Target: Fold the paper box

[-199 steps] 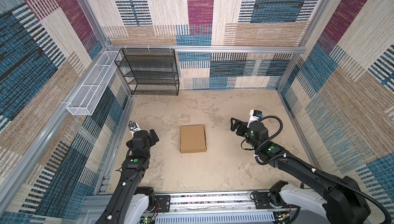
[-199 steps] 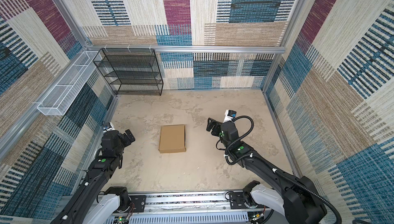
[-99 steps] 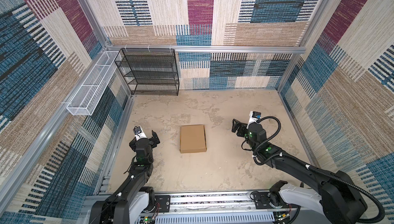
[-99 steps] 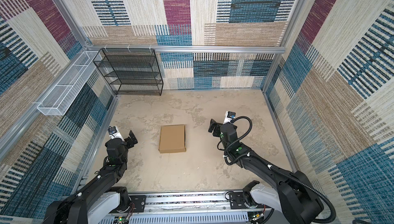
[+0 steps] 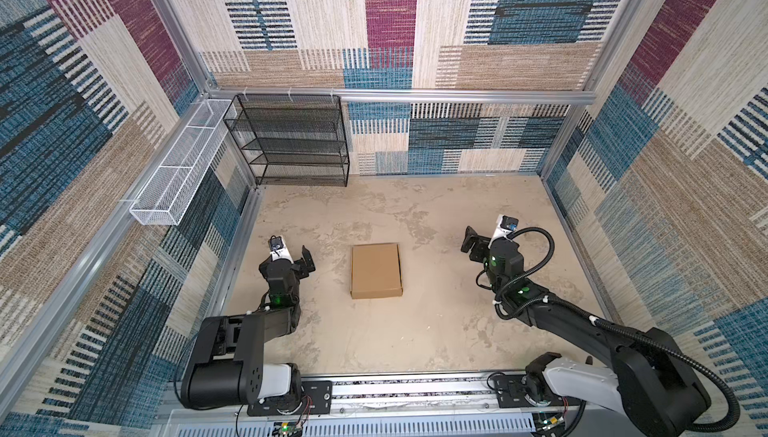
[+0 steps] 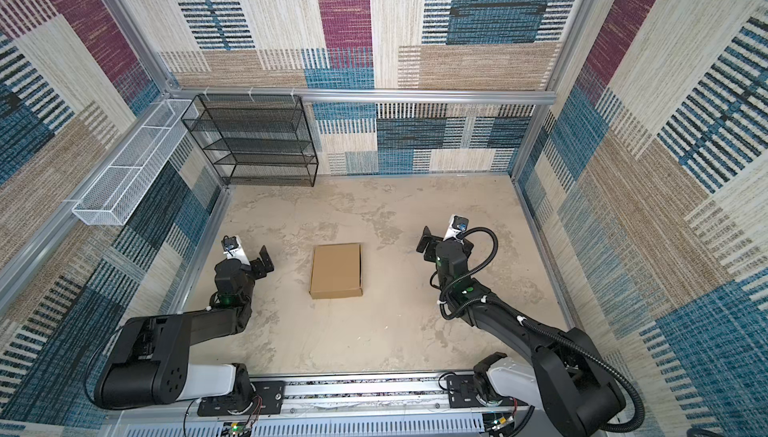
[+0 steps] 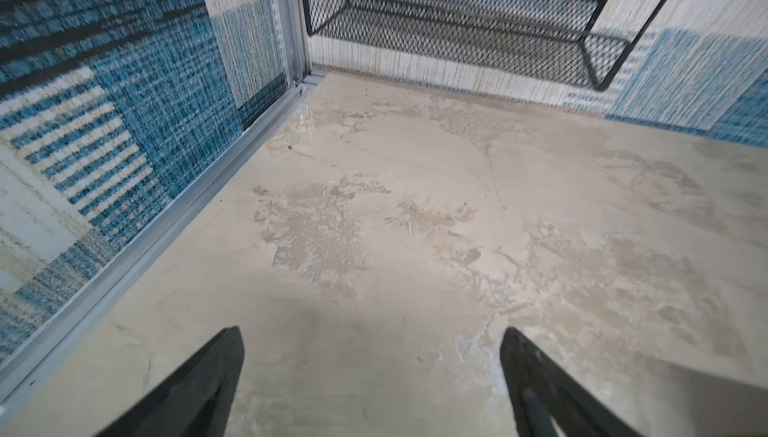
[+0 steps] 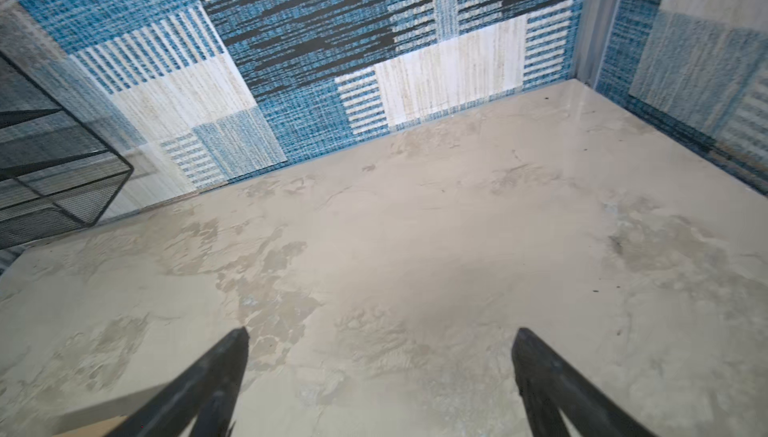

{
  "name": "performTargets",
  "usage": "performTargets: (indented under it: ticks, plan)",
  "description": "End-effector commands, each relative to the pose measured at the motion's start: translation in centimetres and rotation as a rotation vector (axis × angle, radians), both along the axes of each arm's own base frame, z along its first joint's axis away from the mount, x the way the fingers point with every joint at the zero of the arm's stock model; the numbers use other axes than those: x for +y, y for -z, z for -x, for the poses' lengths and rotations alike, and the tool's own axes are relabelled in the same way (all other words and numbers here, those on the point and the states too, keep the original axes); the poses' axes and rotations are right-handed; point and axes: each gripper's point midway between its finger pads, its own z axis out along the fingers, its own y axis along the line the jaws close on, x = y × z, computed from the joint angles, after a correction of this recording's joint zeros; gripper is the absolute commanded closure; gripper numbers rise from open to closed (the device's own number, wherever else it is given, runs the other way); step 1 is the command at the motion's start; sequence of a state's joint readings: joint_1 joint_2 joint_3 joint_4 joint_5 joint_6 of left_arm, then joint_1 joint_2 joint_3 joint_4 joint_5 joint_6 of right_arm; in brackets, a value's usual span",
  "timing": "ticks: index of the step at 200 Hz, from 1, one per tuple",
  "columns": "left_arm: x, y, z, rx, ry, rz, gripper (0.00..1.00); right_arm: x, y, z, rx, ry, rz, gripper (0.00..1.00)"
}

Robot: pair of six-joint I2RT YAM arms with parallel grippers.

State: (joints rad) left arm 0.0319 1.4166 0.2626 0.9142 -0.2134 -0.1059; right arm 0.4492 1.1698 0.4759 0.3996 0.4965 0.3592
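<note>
The box [image 5: 376, 270] lies in the middle of the bench [image 5: 415, 331], and in both top views it looks like a closed, shallow rectangle with its lid down flat and no flap or tab sticking out. I judge the folding done, or nearly so. I cannot tell from above whether the front tabs are fully tucked in. If anything is left, it would be pressing the lid home.

My left fingers [image 7: 220, 364] are spread wide with nothing between them and hang over bare bench, well apart from the box. My right fingers [image 8: 226, 356] are just as wide and just as empty on the opposite side. Neither pair touches the box.

The box is plain brown corrugated cardboard, matte and unprinted, with crisp straight edges and a thin seam line along one side. The bench is mottled beige and stone-like, with a faint sheen. A black mesh rack [image 5: 291, 139] stands at the far wall.
</note>
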Motion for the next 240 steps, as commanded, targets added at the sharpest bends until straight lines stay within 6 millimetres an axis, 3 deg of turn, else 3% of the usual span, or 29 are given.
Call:
performTargets:
  ticks: [1,23,64,91,136,166,240]
  plan:
    - [-0.9,-1.0,-1.0,-0.077,0.065,-0.024,0.01,-1.5,-1.6,-0.3,-0.081,0.052,0.028,0.00]
    - [-1.7,-0.3,-1.9,-0.037,0.122,-0.028,0.01,-3.2,-1.6,0.0,-0.108,0.106,0.060,0.00]
    - [-1.3,0.4,-3.4,0.054,0.100,-0.018,0.01,-6.4,-0.5,0.6,-0.114,0.210,0.116,0.00]
    - [-1.4,0.3,-3.5,0.049,0.106,-0.022,0.01,-7.3,-0.9,0.9,-0.124,0.224,0.195,0.00]
    - [-1.4,0.4,-3.5,0.051,0.106,-0.021,0.01,-9.5,1.7,2.0,-0.095,0.276,0.253,0.00]
    - [-1.4,0.3,-3.5,0.050,0.107,-0.021,0.01,-9.7,2.4,2.0,-0.118,0.268,0.266,0.00]
    - [-1.5,0.4,-3.5,0.051,0.108,-0.021,0.01,-8.5,1.6,-0.5,-0.174,0.199,0.355,0.00]
